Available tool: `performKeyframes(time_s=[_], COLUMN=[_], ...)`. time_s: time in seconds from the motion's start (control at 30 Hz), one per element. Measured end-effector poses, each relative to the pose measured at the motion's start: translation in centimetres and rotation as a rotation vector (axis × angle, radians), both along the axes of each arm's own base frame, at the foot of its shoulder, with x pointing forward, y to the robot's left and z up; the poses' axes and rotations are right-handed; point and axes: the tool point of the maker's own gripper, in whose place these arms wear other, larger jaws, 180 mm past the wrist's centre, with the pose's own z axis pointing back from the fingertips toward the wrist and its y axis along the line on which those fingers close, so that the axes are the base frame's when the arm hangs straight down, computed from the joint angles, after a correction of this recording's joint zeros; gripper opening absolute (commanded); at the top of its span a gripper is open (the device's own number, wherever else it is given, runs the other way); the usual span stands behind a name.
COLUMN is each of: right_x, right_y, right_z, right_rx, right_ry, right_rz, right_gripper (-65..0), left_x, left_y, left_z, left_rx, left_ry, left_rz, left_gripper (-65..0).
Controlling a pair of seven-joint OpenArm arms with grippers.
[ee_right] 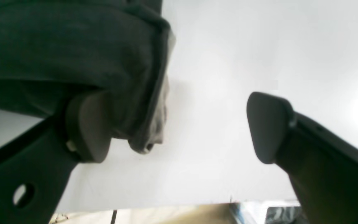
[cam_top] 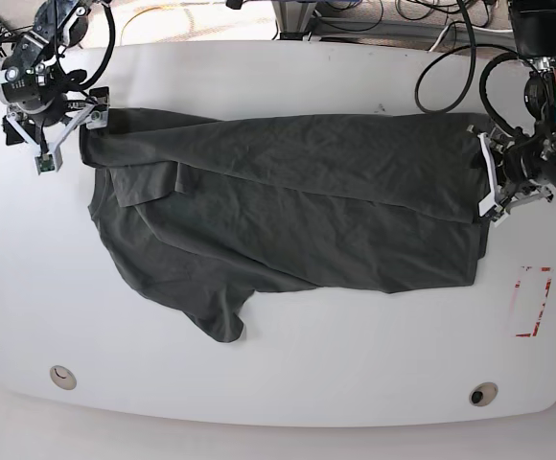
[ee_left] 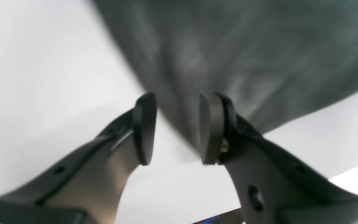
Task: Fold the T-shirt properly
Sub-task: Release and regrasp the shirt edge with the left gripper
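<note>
Hovering: left pincer [ee_left: 177,127] parted | right pincer [ee_right: 179,127] wide | T-shirt [cam_top: 288,211] flat

The right end effector [ee_right: 179,127] stands wide open above the white desk [ee_right: 228,62]. A bunched fold of the dark grey T-shirt [ee_right: 73,46] lies well below its left finger [ee_right: 87,127]; the other finger is bare, well apart from the cloth.
</note>
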Motion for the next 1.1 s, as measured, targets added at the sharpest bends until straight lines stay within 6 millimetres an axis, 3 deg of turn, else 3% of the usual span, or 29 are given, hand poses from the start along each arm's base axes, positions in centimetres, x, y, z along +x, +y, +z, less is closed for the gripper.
performKeyframes(time_s=[0.13,0.23,0.4,0.63,0.87,1.1], right_x=[1.5,1.9,1.8,0.7,-0.9,-1.8], right_y=[1.5,1.5,1.9,2.2,1.3,1.3], right_z=[1.8,2.3,1.5,-0.7,-3.8,-5.2], right_rx=[0.084,0.114,0.135,0.166,0.17,0.202], right_ry=[-0.12,-0.155,-0.137,-0.077,0.0,0.038], right_rz=[0.012,-0.006,-0.011,-0.034,-0.077,-0.079], right_gripper=[0.0,0.0,-9.5,-22.4,-25.0,-26.5], left_x=[0.3,0.2,-1.9,-4.3,-4.6,-5.2], left_y=[-2.6,-5.1,-7.4,-6.1,-5.2,-2.1], left_z=[0.9,0.9,-1.3,-3.5,-3.8,-4.5], left_rx=[-0.02,-0.075,-0.131,-0.061,-0.053,0.013], left_ry=[-0.041,-0.059,0.004,0.071,0.045,0.093], left_rz=[-0.022,-0.032,-0.03,0.003,-0.011,0.01], left_gripper=[-42.4,-42.4,-42.4,-42.4,-42.4,-42.4])
